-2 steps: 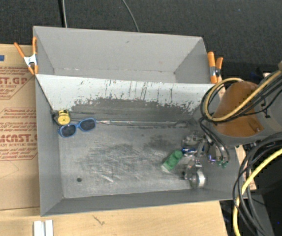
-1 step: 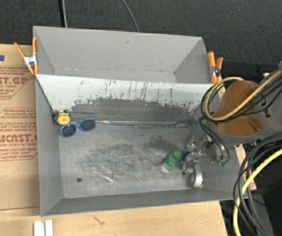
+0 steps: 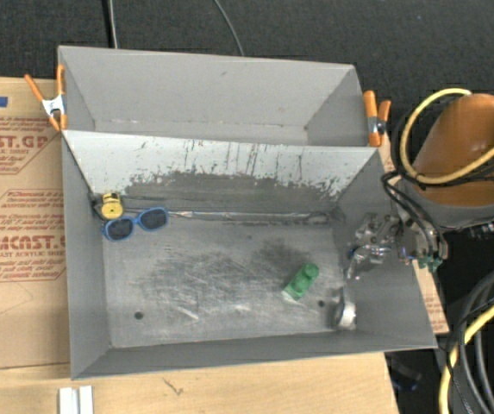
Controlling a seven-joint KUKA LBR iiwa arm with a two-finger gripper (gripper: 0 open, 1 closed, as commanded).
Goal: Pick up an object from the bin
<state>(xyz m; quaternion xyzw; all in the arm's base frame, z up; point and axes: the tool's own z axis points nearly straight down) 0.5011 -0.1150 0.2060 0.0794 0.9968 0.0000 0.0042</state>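
A grey metal bin [image 3: 203, 93] has a flat floor with scratches and four walls that slope up and out. The robot arm [image 3: 453, 205] comes in over the bin's right edge. It has a round orange cover [image 3: 466, 136] on top, with a yellow cable [image 3: 412, 128] looped around it.

The shiny metal pincer [image 3: 363, 253] is low down by the bin's right wall, about halfway between the back edge and the front edge. It is too small and jumbled to tell if the pincer is apart or together.

A small green plastic thing [image 3: 300, 283] lies on the floor near the pincer, a little to the left of it and closer to the front edge. It sits tilted. The pincer is not touching it.

A small silver-grey lump [image 3: 344, 315] lies in the front right corner of the floor, just below the pincer in the camera view. What kind of thing it is cannot be made out.

Far away, in the back left corner of the floor, lie little blue sunglasses [image 3: 134, 223] with dark lenses. A small yellow round thing [image 3: 110, 206] sits right beside them, touching or almost touching, against the left wall.
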